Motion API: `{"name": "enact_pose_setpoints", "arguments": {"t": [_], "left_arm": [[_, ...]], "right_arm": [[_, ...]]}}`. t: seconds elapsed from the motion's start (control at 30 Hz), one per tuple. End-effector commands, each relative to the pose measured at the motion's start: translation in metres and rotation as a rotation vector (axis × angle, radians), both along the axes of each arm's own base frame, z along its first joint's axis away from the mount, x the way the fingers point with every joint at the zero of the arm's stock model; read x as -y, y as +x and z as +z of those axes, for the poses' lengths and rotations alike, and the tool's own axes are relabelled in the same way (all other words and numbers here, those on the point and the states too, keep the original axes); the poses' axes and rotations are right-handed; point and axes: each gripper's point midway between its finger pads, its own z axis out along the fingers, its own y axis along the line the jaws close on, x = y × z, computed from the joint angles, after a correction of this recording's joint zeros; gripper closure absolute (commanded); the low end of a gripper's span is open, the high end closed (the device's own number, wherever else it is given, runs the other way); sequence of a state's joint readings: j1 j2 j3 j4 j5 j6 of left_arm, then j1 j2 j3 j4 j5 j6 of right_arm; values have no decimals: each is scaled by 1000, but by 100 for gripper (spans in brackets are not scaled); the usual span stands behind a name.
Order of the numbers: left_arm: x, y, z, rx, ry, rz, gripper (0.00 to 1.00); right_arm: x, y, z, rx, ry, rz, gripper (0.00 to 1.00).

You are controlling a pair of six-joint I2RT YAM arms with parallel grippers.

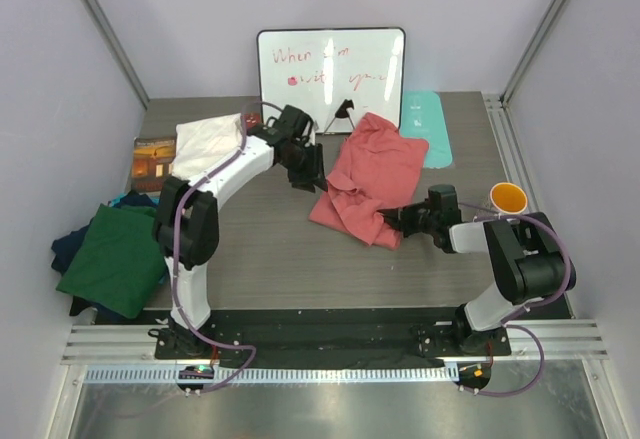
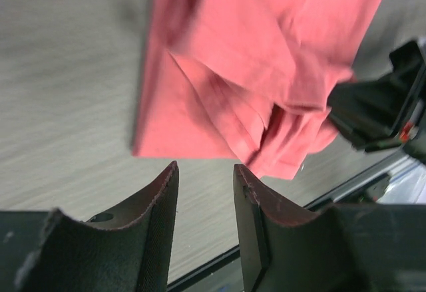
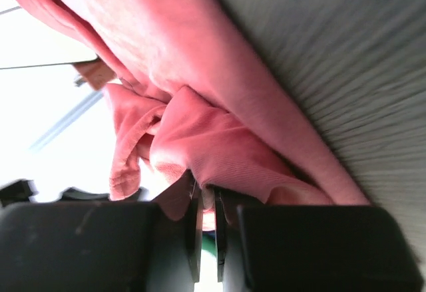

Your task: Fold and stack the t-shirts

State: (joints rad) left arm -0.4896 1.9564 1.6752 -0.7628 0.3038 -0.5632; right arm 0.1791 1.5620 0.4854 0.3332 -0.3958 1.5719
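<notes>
1. The crumpled salmon-pink cotton t-shirt lies in soft ridged folds in the middle of the grey wood-grain surface.
2. The right tool is nearly closed and apparently pinches the shirt's near hem, though the close view is blurry.
3. The left tool hovers just beside the shirt's left edge, its dark textured pads narrowly parted and empty.
4. A dark green t-shirt lies at the surface's left edge.
</notes>
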Motion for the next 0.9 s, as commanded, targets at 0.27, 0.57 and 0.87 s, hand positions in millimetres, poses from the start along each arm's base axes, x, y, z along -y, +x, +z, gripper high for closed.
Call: {"name": "enact_pose_setpoints", "arguments": {"t": [0.27, 0.57, 0.87], "left_arm": [[40, -49, -39, -29, -9, -138, 63], [60, -32, -50, -27, -28, -139, 63], [95, -20, -51, -9, -39, -160, 64]], "right_arm": [[3, 17, 28, 106, 292, -172, 89], [-5, 42, 61, 202, 365, -139, 86], [-5, 47, 73, 234, 412, -143, 72]]}}
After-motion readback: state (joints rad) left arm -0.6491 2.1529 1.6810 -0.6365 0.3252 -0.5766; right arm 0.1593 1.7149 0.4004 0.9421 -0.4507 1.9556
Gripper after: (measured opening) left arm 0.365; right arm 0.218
